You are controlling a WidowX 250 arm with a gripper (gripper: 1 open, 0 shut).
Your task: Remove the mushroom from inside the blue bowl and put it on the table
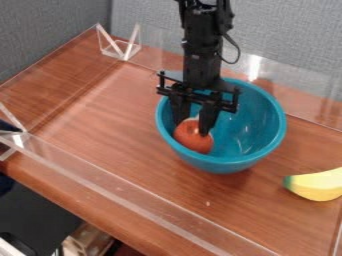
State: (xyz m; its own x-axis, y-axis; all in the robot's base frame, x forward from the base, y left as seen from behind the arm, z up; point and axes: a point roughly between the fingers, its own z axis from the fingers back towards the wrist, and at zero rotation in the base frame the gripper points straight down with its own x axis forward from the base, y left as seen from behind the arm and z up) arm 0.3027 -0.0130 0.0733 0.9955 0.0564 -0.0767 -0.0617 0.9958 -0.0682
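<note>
The blue bowl (262, 128) stands right of centre on the wooden table (94, 100). The arm comes down from above, and the gripper (198, 122) is inside the bowl's left half. Its fingers (186, 113) are closed around the mushroom (195, 138), whose red-orange cap shows between and just below them. The mushroom hangs close to the bowl's inner left wall, a little above the bottom. Its stem is hidden.
A yellow banana-shaped toy (318, 183) lies on the table to the right of the bowl. Clear acrylic walls (118, 45) edge the table at the back, left and front. Bare wood stretches left of the bowl.
</note>
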